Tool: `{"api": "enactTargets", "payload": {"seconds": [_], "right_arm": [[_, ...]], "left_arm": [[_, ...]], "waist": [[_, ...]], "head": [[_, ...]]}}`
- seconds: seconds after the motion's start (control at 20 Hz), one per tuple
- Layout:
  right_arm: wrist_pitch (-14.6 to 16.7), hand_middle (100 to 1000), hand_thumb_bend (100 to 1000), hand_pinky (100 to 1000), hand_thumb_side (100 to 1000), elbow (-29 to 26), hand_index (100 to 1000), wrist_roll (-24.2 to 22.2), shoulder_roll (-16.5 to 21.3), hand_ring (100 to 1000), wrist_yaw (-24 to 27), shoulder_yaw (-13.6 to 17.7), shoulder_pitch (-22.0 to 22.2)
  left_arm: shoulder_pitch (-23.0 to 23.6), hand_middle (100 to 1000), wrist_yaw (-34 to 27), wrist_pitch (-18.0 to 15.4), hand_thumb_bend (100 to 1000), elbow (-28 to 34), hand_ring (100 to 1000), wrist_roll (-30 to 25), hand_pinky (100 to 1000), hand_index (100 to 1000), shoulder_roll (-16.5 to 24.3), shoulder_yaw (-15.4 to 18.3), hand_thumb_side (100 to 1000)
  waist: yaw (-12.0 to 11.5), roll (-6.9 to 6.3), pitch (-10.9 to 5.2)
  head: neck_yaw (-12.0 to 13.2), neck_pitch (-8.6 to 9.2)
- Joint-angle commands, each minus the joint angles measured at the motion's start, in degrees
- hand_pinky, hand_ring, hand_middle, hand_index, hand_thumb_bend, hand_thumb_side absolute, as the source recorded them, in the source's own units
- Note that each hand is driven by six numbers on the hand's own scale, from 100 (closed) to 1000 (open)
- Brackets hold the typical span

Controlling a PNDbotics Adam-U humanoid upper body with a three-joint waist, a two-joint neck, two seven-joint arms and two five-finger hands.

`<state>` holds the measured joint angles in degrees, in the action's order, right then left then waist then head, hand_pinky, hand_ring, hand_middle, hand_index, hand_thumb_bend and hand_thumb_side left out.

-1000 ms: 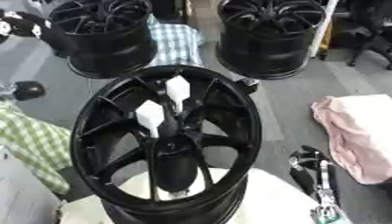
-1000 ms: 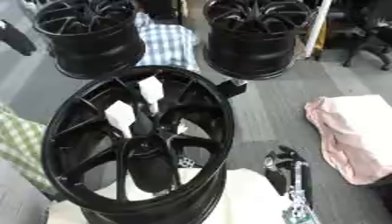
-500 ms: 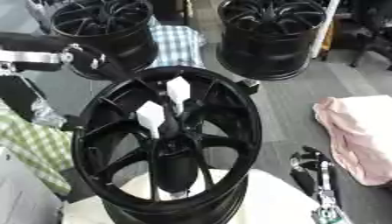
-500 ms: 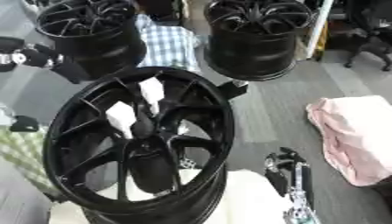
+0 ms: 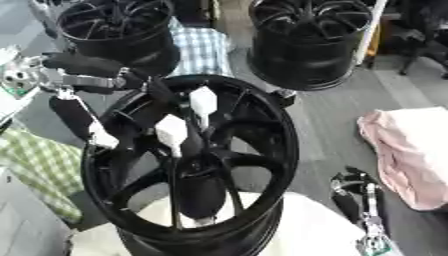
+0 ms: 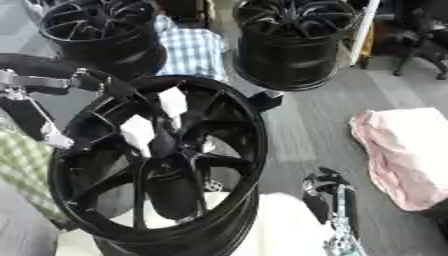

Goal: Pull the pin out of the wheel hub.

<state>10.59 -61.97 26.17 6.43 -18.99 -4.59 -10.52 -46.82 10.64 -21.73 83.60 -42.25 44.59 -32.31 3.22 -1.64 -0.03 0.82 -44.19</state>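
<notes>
Nearest us, our right hand (image 5: 363,210) rests idle at the lower right, fingers relaxed and apart. The wheel hub (image 5: 188,160) sits tilted on a pale cloth (image 5: 306,230), face up to us, so its two white pins (image 5: 171,132) stand reachable near the centre. Our left hand (image 5: 83,117) reaches in over the left rim, fingers extended, holding nothing; spokes crowd the pins. A pink cloth (image 5: 407,150) lies right; a checked cloth (image 5: 39,170) lies left. Beyond stand two more wheels (image 5: 311,40), well apart.

Soft even daylight, slight motion blur
</notes>
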Motion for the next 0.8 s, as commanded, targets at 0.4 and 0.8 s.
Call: {"api": "enactTargets", "payload": {"seconds": [0.4,0.8], "right_arm": [[0.3,613,100,730,390,-0.7,784,-0.2,0.7,571,-0.4,-0.1,-0.5],[0.4,613,100,730,391,-0.8,784,-0.2,0.5,571,-0.5,-0.2,-0.6]], "left_arm": [[-2.7,959,2.8,-13.2,412,-4.7,917,-9.7,897,942,-3.2,-1.5,358],[-2.6,919,4.3,-14.7,396,-6.8,891,-9.7,880,935,-4.9,-2.7,339]], "waist": [[0.5,0.0,-0.91],[0.8,-0.05,-0.84]], "head": [[-0.3,0.08],[-0.2,0.08]]}}
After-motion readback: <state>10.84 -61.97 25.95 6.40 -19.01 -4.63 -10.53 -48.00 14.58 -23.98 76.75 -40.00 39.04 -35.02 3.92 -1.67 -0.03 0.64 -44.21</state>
